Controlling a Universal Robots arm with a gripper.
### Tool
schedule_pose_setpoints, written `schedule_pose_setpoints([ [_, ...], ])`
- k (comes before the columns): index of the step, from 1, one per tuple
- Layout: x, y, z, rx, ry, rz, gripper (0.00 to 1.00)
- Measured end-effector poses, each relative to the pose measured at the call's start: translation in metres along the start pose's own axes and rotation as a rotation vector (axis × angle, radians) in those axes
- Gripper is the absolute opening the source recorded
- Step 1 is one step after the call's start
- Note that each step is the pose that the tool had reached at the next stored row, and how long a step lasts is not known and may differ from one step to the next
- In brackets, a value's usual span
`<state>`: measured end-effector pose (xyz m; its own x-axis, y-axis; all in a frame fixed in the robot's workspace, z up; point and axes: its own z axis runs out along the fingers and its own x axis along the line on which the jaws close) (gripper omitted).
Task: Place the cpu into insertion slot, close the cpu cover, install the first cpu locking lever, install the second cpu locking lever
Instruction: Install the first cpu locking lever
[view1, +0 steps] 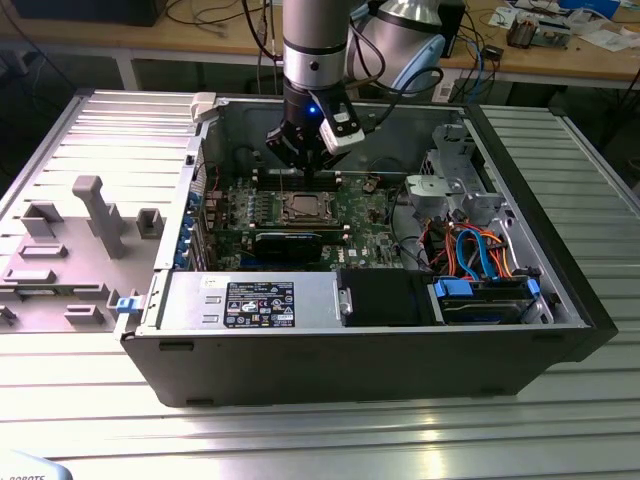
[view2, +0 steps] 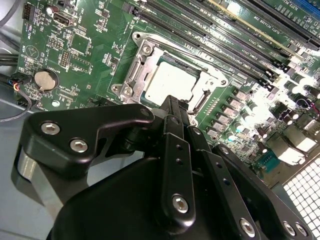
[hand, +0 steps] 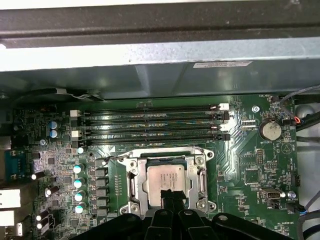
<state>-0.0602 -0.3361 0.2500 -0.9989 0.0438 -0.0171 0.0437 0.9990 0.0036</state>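
Observation:
The cpu (hand: 167, 177) (view2: 170, 82) lies flat in the insertion slot (view1: 304, 207) on the green board, silvery top up. The cpu cover (hand: 134, 184) (view2: 136, 75) is down around it as a metal frame. A thin wire lever (hand: 150, 153) runs along one side of the socket, and another lever (view2: 199, 101) stands raised at its left side. My gripper (hand: 172, 196) (view2: 172, 106) (view1: 305, 165) hangs a little above the socket's edge, its black fingers together with nothing between them.
Long memory slots (hand: 150, 122) run beside the socket, with a coin battery (hand: 271, 131) nearby. In the case are a black graphics card (view1: 290, 243), a power supply (view1: 250, 300), a drive cage (view1: 455, 185) and blue and orange cables (view1: 480, 250). A grey fixture tray (view1: 70, 250) lies outside at the exterior view's left.

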Motion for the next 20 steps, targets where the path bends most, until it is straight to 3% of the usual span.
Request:
schedule_pose_setpoints([
  [9, 0.0024, -0.0001, 0.0000, -0.0001, 0.0000, 0.000, 0.11],
  [15, 0.0117, -0.0005, -0.0002, 0.0000, 0.0000, 0.000, 0.11],
  [20, 0.0258, -0.0011, -0.0004, 0.0000, 0.0000, 0.000, 0.11],
])
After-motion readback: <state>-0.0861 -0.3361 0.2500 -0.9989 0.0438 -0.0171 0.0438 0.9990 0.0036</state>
